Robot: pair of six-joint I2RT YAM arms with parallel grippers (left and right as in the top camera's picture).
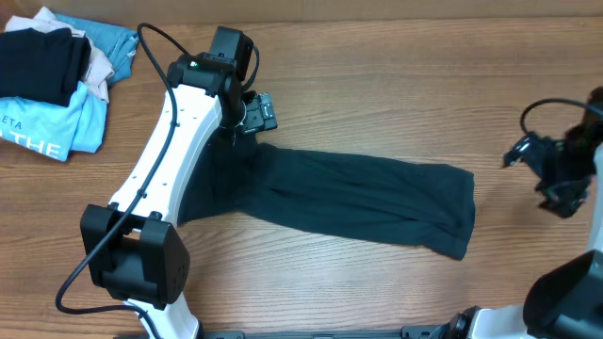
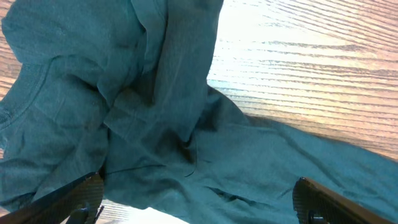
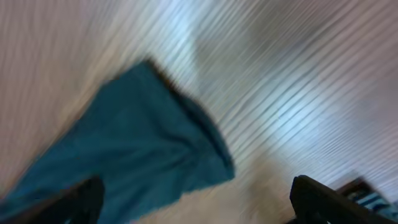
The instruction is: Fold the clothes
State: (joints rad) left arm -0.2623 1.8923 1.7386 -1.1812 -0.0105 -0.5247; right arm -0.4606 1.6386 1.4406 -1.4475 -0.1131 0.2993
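1. One garment is on the table (image 1: 396, 75): the clothes (image 1: 367, 202), dark navy-teal and wrinkled. It lies flat as a long band from centre-left to right of centre.
2. Two grippers are in view.
3. The left gripper (image 1: 252, 111) hangs over the band's bunched left end. Its two fingers (image 2: 78, 200) stand apart, with fabric below them and nothing clamped.
4. The right gripper (image 1: 558, 184) is over bare wood, near the band's right end and apart from it. Its wrist view is blurred, but the two fingers show spread and empty.
5. One pile (image 1: 94, 80) sits at the far left corner, well apart from the clothes. Three fabrics show in it: one black garment (image 1: 38, 61), one light-blue shirt (image 1: 52, 127) and one pale pink piece (image 1: 97, 73).
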